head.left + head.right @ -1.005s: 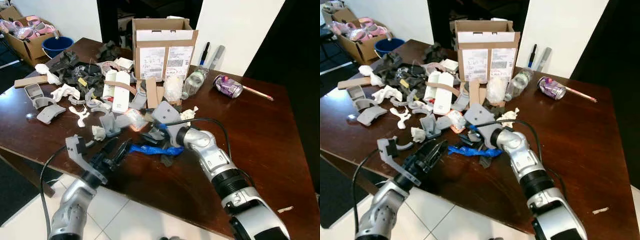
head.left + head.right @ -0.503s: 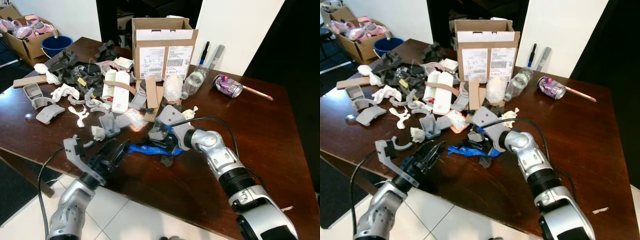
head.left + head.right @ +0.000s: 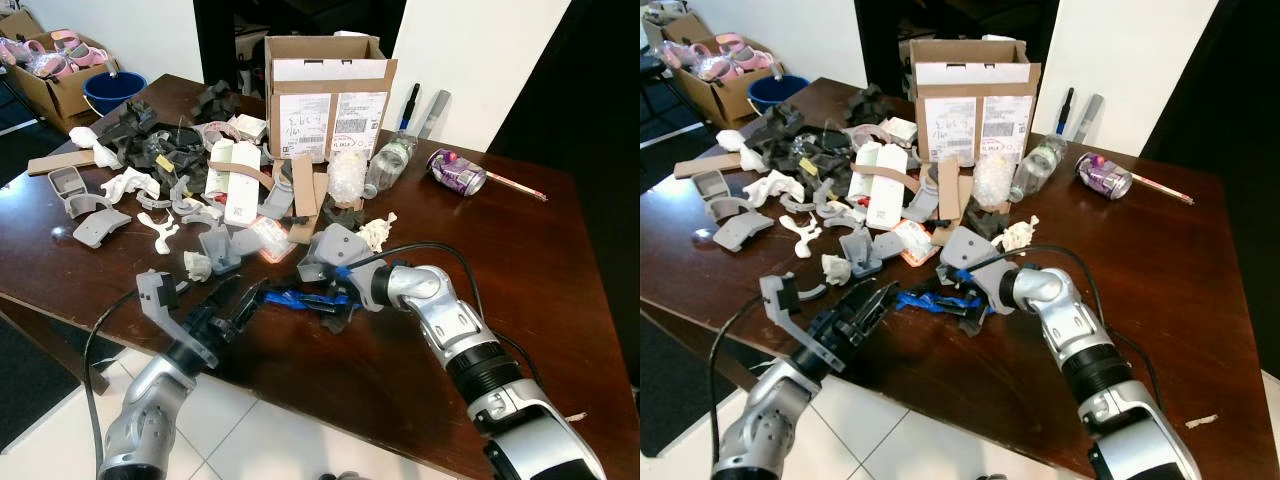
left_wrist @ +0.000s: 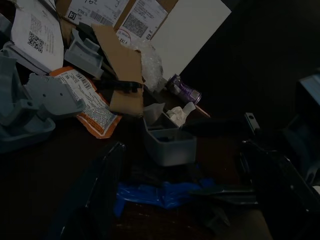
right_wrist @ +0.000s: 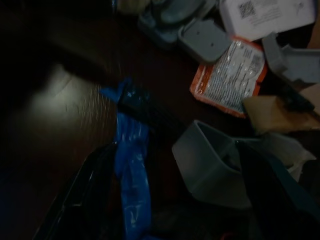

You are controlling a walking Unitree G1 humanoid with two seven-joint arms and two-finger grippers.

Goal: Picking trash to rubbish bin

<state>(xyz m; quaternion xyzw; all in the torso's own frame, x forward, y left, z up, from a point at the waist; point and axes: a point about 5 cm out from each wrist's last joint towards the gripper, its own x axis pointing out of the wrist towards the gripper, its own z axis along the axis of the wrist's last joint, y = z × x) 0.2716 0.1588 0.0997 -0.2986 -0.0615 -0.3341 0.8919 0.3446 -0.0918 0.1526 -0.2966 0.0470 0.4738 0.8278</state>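
- The right claw [image 3: 955, 293] hovers above the dark brown wooden desk [image 3: 1200, 260], right at the crumpled blue plastic wrapper [image 3: 930, 298]; its black fingers spread apart to either side of the wrapper's end, not yet clenched on it (the right wrist view shows one finger on each side of the blue strip).
- The wrapper lies flat near the desk's front edge, its long axis running left to right between the two arms.
- The left claw [image 3: 240, 305] points at the wrapper's other end from the robot's left, fingers parted and empty, just short of touching.
- Judgement: the right arm is nearer, and closing across the narrow width is what the grasp turns on.
- A grey plastic tray piece [image 5: 212, 167] lies just beside the wrapper and could be caught too.
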